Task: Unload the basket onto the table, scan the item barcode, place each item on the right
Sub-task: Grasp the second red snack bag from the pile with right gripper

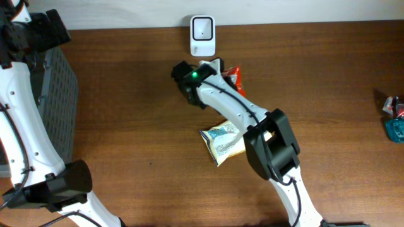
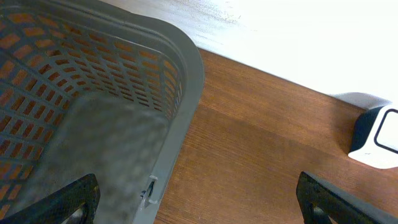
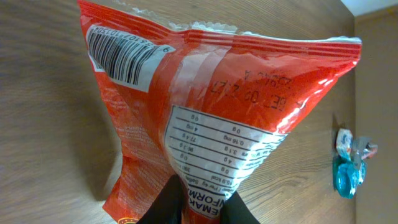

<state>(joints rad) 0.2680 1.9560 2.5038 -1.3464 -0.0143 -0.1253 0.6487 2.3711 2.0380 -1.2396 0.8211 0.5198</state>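
A red snack bag (image 3: pixel 217 93) hangs from my right gripper (image 3: pixel 202 202), whose jaws pinch its lower white nutrition panel. The bag's barcode (image 3: pixel 121 56) shows at its upper left corner, facing the wrist camera. From overhead, the red snack bag (image 1: pixel 235 77) and right gripper (image 1: pixel 221 68) sit just below the white scanner (image 1: pixel 202 34) at the table's back edge. My left gripper (image 2: pixel 199 199) stands wide open above the corner of the grey basket (image 2: pixel 93 93), holding nothing; the white scanner (image 2: pixel 376 134) shows at its far right.
A yellow and blue snack bag (image 1: pixel 222 142) lies mid-table under the right arm. Teal wrapped items (image 1: pixel 396 126) lie at the right edge, also visible as teal items (image 3: pixel 345 174). The grey basket (image 1: pixel 57 107) fills the left side.
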